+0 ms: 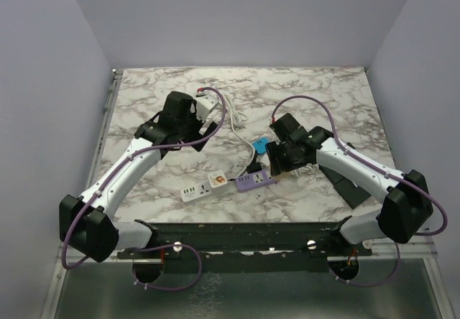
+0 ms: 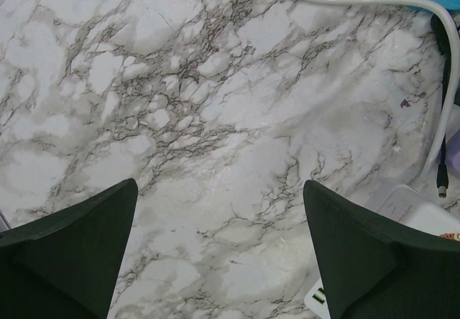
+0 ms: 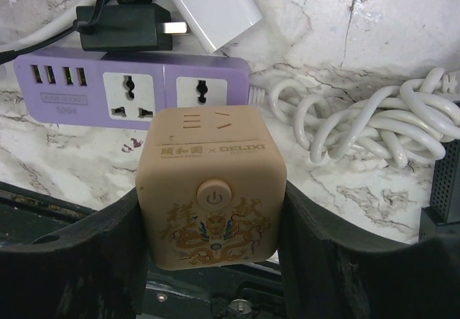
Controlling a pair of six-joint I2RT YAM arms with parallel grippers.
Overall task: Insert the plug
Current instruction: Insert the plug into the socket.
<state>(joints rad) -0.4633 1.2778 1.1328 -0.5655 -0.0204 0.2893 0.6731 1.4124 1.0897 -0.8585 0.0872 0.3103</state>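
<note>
The top camera looks down from high above the near edge of the table (image 1: 323,96) and stands far enough back to show all of it. The purple strip (image 1: 255,181) lies just below centre. The right wrist camera sits close and faces the strip over the cube (image 3: 208,190) that fills its foreground. The left wrist camera hangs close above bare marble, beyond and left of the strip, and faces down. It shares the white cable (image 2: 359,1) with the top view.
</note>
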